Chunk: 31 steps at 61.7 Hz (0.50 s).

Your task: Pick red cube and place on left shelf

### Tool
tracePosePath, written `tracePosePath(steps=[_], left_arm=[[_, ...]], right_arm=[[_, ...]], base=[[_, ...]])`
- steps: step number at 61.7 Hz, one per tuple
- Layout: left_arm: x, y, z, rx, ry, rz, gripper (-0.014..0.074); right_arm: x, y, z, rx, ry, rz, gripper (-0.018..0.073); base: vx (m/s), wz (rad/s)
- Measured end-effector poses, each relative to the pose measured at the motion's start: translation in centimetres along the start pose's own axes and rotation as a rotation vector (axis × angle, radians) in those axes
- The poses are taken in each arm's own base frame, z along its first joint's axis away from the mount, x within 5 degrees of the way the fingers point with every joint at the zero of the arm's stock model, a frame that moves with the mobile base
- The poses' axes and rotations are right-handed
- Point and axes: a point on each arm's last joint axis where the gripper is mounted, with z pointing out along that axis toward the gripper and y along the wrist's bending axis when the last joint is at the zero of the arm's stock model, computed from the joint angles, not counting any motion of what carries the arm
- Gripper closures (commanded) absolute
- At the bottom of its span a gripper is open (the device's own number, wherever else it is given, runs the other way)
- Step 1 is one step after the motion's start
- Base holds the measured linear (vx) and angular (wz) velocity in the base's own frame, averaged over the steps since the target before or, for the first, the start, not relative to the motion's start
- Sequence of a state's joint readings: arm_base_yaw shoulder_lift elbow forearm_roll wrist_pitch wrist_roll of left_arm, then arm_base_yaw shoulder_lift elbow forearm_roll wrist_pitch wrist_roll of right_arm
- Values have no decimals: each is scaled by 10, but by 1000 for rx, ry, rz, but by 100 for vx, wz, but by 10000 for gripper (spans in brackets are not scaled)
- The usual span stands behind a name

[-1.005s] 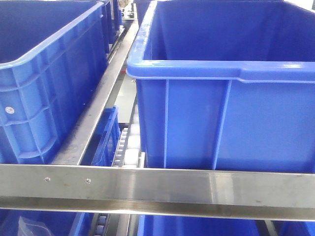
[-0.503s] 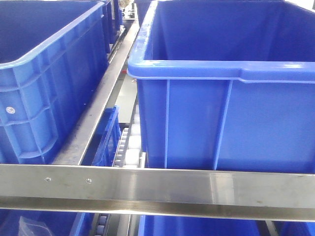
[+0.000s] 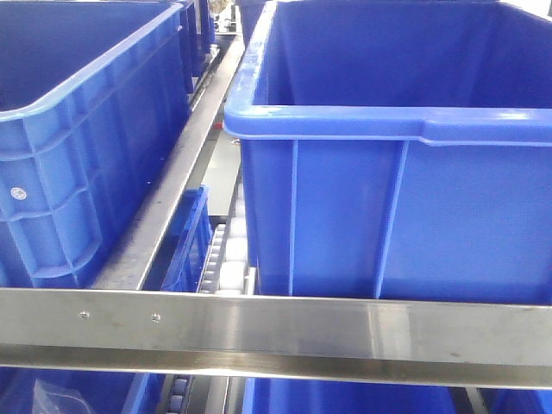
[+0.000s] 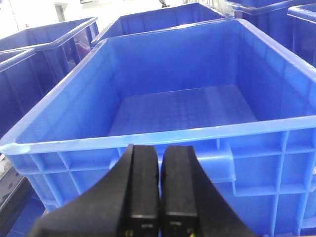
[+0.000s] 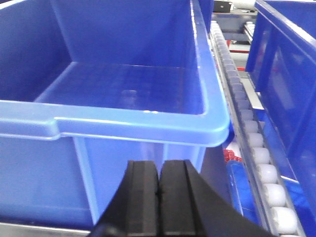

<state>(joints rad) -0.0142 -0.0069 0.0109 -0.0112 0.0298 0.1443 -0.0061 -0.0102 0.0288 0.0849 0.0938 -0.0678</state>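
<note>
Both the left gripper (image 4: 159, 190) and the right gripper (image 5: 159, 197) were pressed together and held nothing, facing blue crates (image 3: 397, 172) on the left shelf (image 3: 276, 332). No red cube showed in any view, so the step was likely searching; finding it came next.

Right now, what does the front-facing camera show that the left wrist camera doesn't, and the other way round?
Only the front view shows the left shelf's steel front rail and white rollers. Only the left wrist view shows the left gripper, fingers pressed together with nothing between them, and an empty crate floor. Both show big blue crates; neither shows a red cube.
</note>
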Motion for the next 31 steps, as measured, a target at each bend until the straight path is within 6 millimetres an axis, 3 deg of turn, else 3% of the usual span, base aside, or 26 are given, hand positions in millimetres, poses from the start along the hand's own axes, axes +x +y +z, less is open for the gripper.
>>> tracePosePath(steps=[31], left_arm=[[0, 0, 0, 0, 0, 0, 491]], right_arm=[[0, -1, 0, 12, 0, 8, 503]], base=[[0, 0]])
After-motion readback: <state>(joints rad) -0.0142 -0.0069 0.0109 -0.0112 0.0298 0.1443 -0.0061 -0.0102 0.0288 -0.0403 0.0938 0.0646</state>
